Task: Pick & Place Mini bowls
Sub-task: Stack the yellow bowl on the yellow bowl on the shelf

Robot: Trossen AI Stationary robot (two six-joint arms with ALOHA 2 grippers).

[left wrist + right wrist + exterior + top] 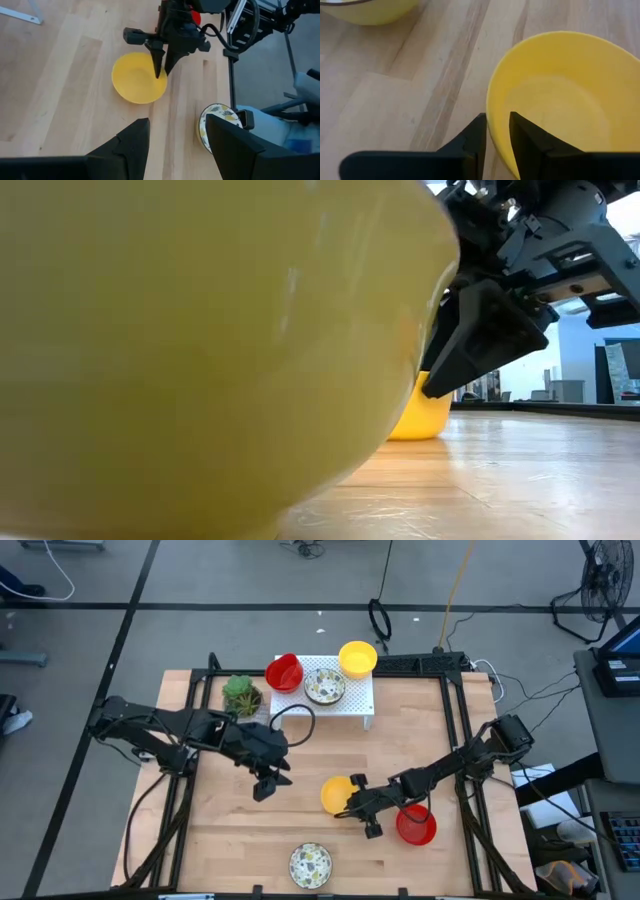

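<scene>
A yellow mini bowl (335,794) sits on the wooden table, right of centre. My right gripper (352,808) is at its rim and closing on it. A red mini bowl (416,824) stands just right of that gripper. A speckled mini bowl (311,864) rests at the near edge, and its pale wall (200,340) fills the low view. My left gripper (266,782) hovers open left of the yellow bowl and touches nothing. Its fingers frame bare table (175,145). One red, one speckled and one yellow bowl sit on the white rack (352,705) at the far side. My right gripper (498,132) is closing on the yellow bowl's rim (492,112) on the side facing the table's right, one finger (530,145) inside the bowl and the other (472,142) outside. The fingers (161,67) come from above, pointing down. The bowl's base (420,430) rests on the table, upright.
A green plant (241,695) in a pale pot stands left of the rack. Black frame rails (462,730) run along the table's left and right sides. Bare wood lies between the two grippers and near the table's left near corner.
</scene>
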